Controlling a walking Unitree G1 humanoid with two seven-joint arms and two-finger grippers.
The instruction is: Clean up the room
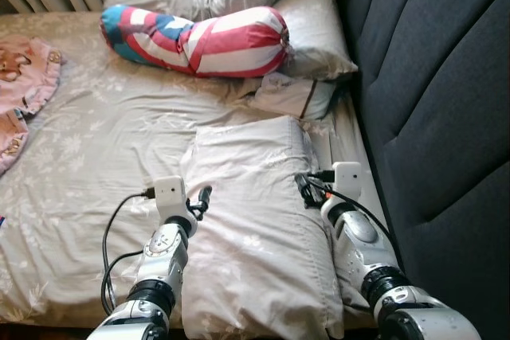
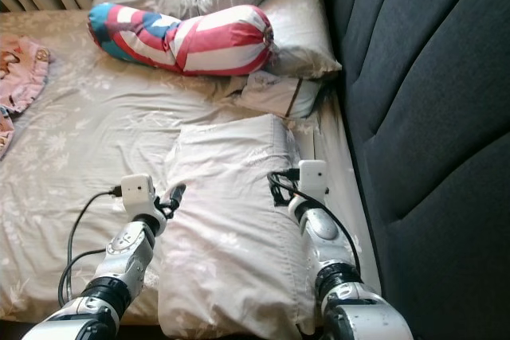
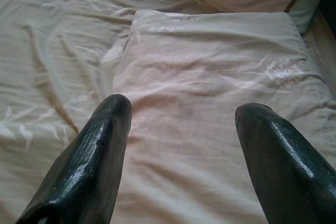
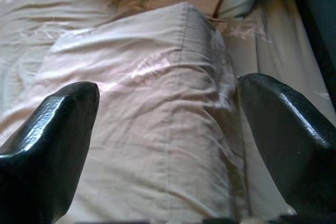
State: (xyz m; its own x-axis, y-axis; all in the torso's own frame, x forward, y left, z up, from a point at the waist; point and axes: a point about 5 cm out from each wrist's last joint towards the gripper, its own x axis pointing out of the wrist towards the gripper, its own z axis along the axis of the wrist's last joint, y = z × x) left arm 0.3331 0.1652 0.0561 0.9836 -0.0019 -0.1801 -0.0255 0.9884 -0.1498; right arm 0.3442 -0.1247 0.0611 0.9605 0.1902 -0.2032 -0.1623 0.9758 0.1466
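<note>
A pillow point(image 1: 255, 220) on the bed point(image 1: 96, 141) is flanked by the left hand point(image 3: 181, 124) and right hand point(image 4: 168, 103), both held open

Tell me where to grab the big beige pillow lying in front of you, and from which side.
Grip the pillow by its two long side edges, one gripper per edge, coming from the near end. It lies flat and lengthwise, and the left gripper and right gripper already flank it, jaws open.
</note>
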